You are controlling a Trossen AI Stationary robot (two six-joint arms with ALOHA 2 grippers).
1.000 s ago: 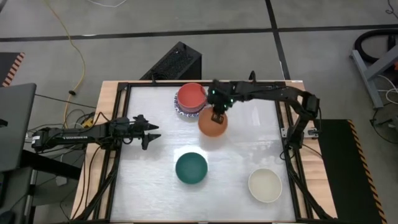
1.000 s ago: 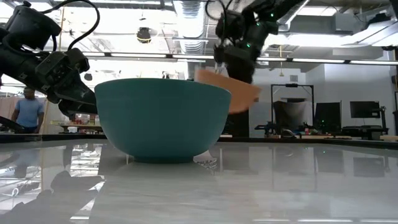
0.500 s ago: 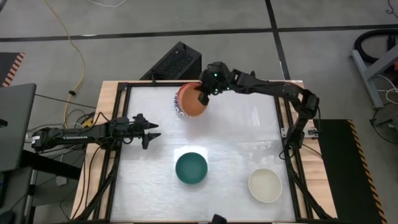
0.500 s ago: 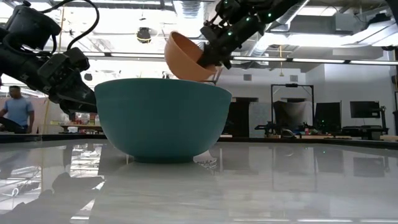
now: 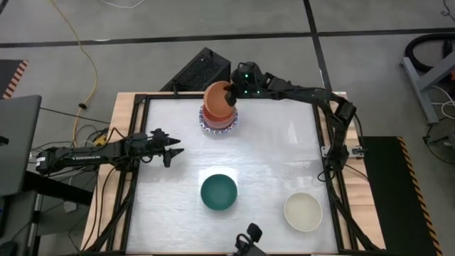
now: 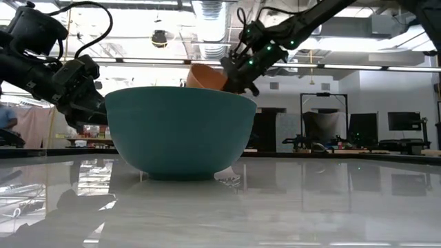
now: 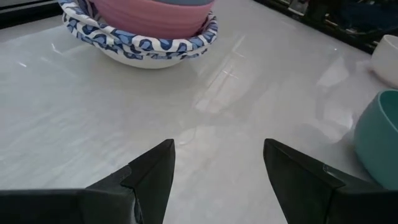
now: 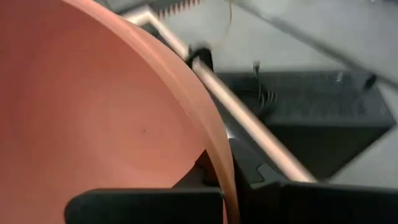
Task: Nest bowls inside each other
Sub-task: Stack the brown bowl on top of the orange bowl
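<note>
The right gripper (image 5: 231, 94) pinches the orange bowl's (image 5: 217, 97) rim, tilted above the stack (image 5: 218, 122); released off-centre, it could slide off. Beside the stack, the left gripper (image 5: 175, 150) waits, fingers spread.

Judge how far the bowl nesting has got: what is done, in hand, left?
Done: a stack already stands at the table's back. In hand: the right gripper, shut on the orange bowl, holds it over the stack. Left: the green bowl and cream bowl. The left gripper waits open.
</note>
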